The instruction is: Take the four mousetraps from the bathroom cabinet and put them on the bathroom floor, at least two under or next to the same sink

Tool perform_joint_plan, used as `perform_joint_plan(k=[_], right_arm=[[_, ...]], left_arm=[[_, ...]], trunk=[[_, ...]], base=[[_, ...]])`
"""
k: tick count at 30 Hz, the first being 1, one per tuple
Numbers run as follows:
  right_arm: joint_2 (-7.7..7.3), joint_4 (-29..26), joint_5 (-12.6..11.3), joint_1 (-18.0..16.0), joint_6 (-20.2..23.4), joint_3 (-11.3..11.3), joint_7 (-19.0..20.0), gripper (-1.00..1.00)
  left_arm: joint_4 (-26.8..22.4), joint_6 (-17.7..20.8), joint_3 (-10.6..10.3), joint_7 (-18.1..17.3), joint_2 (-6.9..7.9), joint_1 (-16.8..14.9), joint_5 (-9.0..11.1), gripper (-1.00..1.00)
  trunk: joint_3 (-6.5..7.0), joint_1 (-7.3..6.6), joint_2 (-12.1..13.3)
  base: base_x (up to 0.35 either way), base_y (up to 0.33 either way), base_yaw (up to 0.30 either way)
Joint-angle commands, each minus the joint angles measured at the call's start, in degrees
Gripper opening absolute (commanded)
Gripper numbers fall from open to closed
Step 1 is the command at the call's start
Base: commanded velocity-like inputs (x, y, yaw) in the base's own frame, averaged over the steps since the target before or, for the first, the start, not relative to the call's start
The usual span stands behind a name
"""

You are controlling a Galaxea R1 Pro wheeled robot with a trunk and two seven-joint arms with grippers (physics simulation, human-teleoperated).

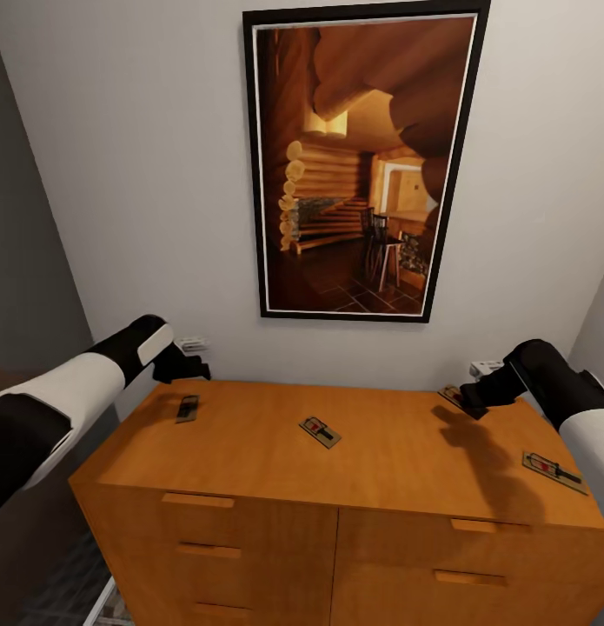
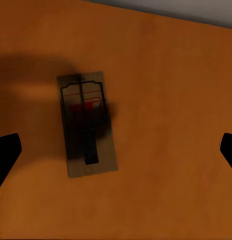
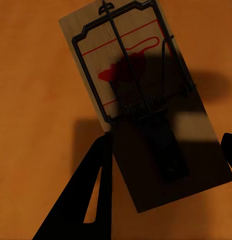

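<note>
both grippers spread open above mousetraps lying flat on the cabinet [image 1: 249, 452]; left one [image 2: 87, 123] seemingly lengthwise front-to-back

A: What is seen lying on the cabinet top [image 2: 166, 75]?

B: One mousetrap [image 2: 87, 124] is seen flat on the orange-brown wood, its dark wire and red mark facing up. A soft shadow is cast across it and the wood beside it.

A: And the left gripper [image 2: 116, 155]?

B: Two dark fingertips [image 2: 6, 152] are seen at opposite edges, spread wide, well apart from the trap. Nothing is held between them. A pale strip is noted beyond the far edge of the wood.
</note>
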Motion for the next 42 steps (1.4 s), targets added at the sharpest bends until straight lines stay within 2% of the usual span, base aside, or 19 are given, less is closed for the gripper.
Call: perform_joint_plan(k=[1,6,12,33,42], right_arm=[[-0.01,-0.07,0.53,-0.05,0.07,0.22,0.57,-1.00],[0.19,-0.07,0.41,-0.05,0.07,0.23,0.57,-1.00],[0.10,-0.01,0.37,-0.05,0.07,0.17,0.57,-1.00],[-0.08,1.06,0.45,-0.05,0.07,0.14,0.58,-1.00],[-0.17,1.15,0.45,-0.05,0.07,0.09,0.64,-1.00]], left_arm=[[0.05,0.16,-0.19,0.60,0.12,-0.03,0.62,1.00],[3.49,-2.38,-0.24,0.64,0.76,-0.03,0.53,1.00],[5.26,-4.03,-0.23,0.66,0.74,-0.03,0.25,1.00],[5.39,-4.00,-0.15,0.29,0.19,-0.03,0.29,1.00],[5.57,-4.09,-0.11,0.41,0.04,-0.03,0.24,1.00]], trunk=[[-0.07,0.00,-0.05],[-0.07,0.00,-0.05],[-0.07,0.00,-0.05],[-0.07,0.00,-0.05],[-0.07,0.00,-0.05]], base=[[0.000,0.000,0.000],[0.000,0.000,0.000],[0.000,0.000,0.000],[0.001,0.000,0.000],[0.144,0.000,0.000]])
